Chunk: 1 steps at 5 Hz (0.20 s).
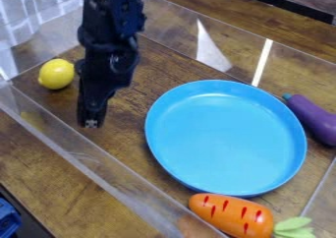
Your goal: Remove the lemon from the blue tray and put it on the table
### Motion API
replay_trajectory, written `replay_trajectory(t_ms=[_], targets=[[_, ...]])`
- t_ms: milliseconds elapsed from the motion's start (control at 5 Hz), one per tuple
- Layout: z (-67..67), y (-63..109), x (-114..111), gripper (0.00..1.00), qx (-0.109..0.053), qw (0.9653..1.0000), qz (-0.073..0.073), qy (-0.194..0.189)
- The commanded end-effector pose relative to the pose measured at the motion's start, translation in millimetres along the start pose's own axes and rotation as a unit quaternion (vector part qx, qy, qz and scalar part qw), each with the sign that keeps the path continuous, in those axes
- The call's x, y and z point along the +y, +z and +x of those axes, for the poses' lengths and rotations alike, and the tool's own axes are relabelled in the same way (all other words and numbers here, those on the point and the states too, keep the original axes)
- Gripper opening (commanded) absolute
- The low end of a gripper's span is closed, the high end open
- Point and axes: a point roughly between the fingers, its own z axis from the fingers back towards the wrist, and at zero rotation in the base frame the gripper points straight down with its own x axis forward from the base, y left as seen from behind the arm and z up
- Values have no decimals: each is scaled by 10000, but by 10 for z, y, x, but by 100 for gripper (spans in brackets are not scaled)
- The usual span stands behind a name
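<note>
The lemon (pixel 55 74) lies on the table (pixel 171 55) near the left acrylic wall, well outside the blue tray (pixel 226 136), which holds nothing. My gripper (pixel 90 114) points down just right of and in front of the lemon, low over the wood between lemon and tray. It stands apart from the lemon, open, with nothing between its fingers.
An orange carrot (pixel 234 214) lies at the front right, beside the tray's near rim. A purple eggplant (pixel 315 119) rests at the right edge. Clear acrylic walls (pixel 79 173) border the tabletop on the front and left.
</note>
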Motion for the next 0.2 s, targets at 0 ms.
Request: replay_trajectory(t_ms=[0], targets=[[131, 2, -47, 0, -172, 9982, 312, -489]])
